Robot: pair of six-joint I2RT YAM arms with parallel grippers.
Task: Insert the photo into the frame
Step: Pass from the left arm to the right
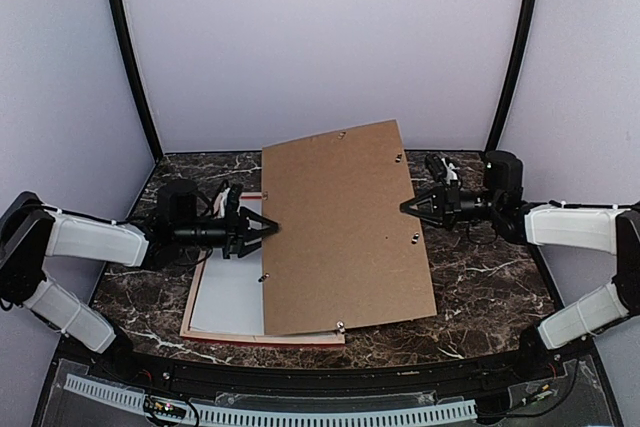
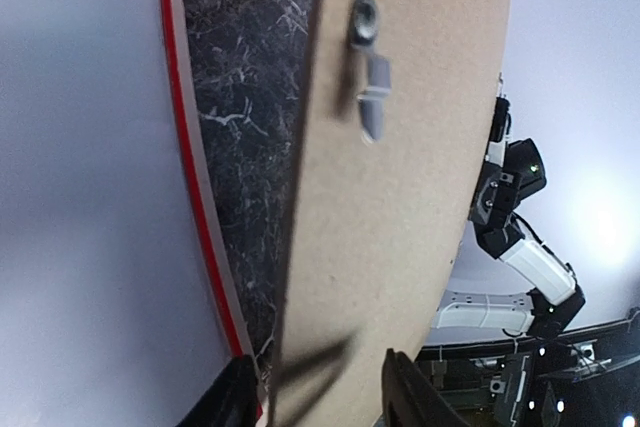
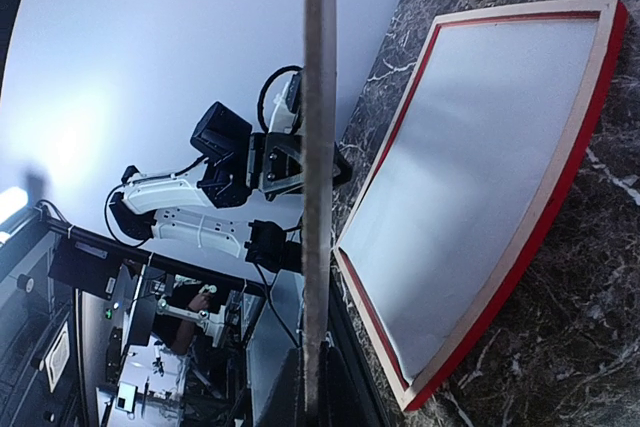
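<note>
my two arms reach inward from both sides, low over the table [image 1: 480, 287], the forearms almost level and the wrists turned toward each other. my left gripper [image 1: 268, 228] is open at the left edge of the board [image 1: 345, 227]; in the left wrist view the board's broad face shows close up. my right gripper [image 1: 405, 206] pinches the opposite edge, and its camera sees the board [image 3: 318, 147] edge-on as a thin line. the board hangs between my grippers, above the table. the frame [image 1: 250, 335] lies flat on the table under the board's left part, pale wood back up, a light sheet inside it
</note>
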